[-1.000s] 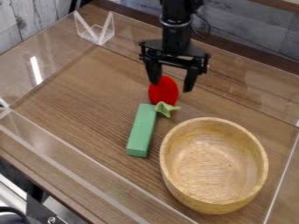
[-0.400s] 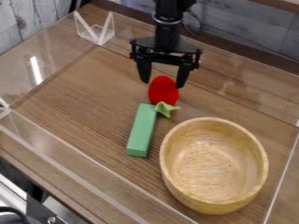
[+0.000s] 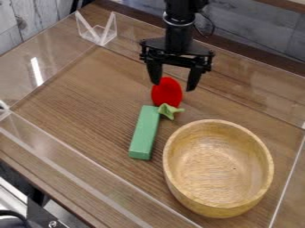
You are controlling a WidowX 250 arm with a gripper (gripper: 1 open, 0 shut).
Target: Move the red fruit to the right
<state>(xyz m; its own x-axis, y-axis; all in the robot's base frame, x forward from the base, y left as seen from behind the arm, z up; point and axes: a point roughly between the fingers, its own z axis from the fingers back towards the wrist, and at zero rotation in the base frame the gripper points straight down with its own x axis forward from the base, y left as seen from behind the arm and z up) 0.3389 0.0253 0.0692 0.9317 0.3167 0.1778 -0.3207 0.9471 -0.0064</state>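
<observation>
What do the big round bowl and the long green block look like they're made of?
The bowl looks like wood, perhaps bamboo, with a smooth finish, going by its pale tan colour. The green block could be plastic or painted wood: its colour is even and no grain shows, but the picture is too coarse to tell which.

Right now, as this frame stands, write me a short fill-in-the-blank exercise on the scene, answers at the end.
The fruit on the table is coloured ____.
The long block is coloured ____.
The large round thing nearest the camera is a ____.
The small leafy stem belongs to the ____.

Missing words: red; green; bowl; fruit.
</observation>
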